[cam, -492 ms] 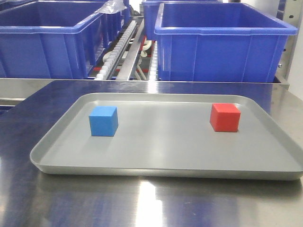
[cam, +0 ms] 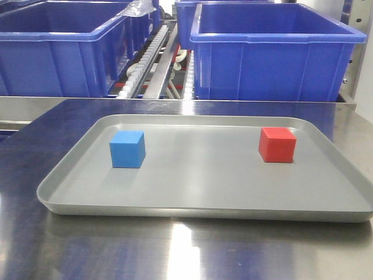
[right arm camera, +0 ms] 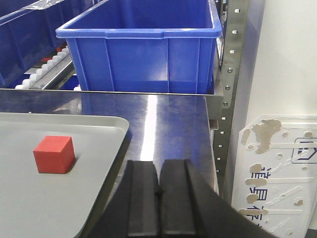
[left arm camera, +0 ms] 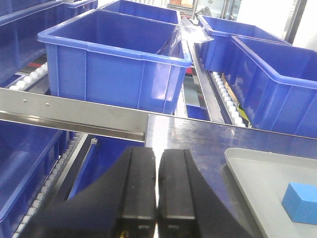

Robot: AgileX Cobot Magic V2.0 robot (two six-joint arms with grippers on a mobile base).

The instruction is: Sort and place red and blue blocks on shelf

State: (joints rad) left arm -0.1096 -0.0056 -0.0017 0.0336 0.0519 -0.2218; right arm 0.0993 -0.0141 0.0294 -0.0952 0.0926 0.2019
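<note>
Left gripper (left arm camera: 157, 163) jaws pressed together, empty; blue block (left arm camera: 300, 203) off to right of them. Right gripper (right arm camera: 158, 171) jaws likewise closed, empty; red block (right arm camera: 53, 154) off to left.

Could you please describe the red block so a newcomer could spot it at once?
A shallow grey tray lies on the steel table before the blue bins. The red block sits on its right side, apart from the blue block on the left; only colour tells them apart.

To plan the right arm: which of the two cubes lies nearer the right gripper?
The red block, on the tray's right side; the blue block sits far left.
</note>
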